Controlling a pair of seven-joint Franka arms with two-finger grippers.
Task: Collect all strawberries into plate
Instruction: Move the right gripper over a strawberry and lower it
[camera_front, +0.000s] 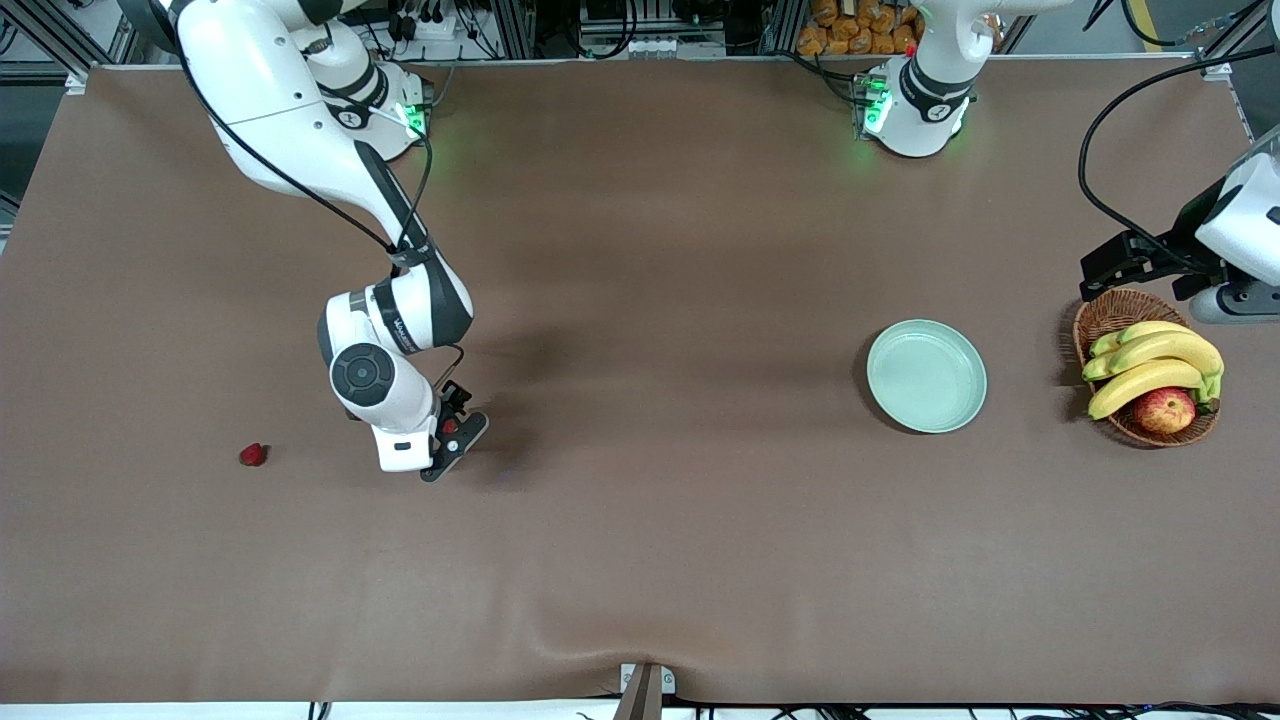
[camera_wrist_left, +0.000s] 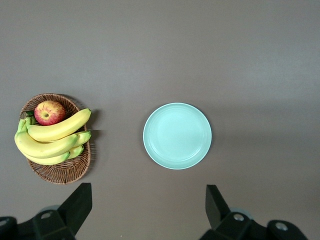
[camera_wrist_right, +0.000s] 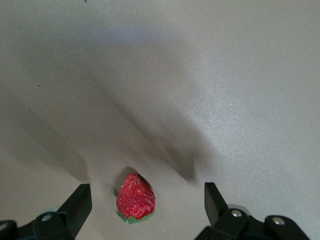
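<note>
The right gripper (camera_front: 452, 446) is hovering wide-jawed over one strawberry (camera_wrist_right: 135, 198) at lower left of the front view, another strawberry (camera_front: 253, 455) is lying farther toward the frame's edge, while the left gripper (camera_wrist_left: 147, 212) is waiting wide-jawed above the mint-green plate (camera_front: 927, 376) and wicker basket (camera_front: 1110, 318).

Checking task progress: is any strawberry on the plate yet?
No, the plate lies bare in the left wrist view, with no berry on it.

Two strawberries in sight: one (camera_wrist_right: 135, 197) on the cloth between the spread fingers of the right gripper (camera_front: 452, 443), another (camera_front: 254, 455) lying well apart from that claw. One plate (camera_front: 927, 376). One wicker basket (camera_front: 1112, 312) holding one apple (camera_front: 1165, 410) and one bunch of bananas (camera_front: 1150, 362).
</note>
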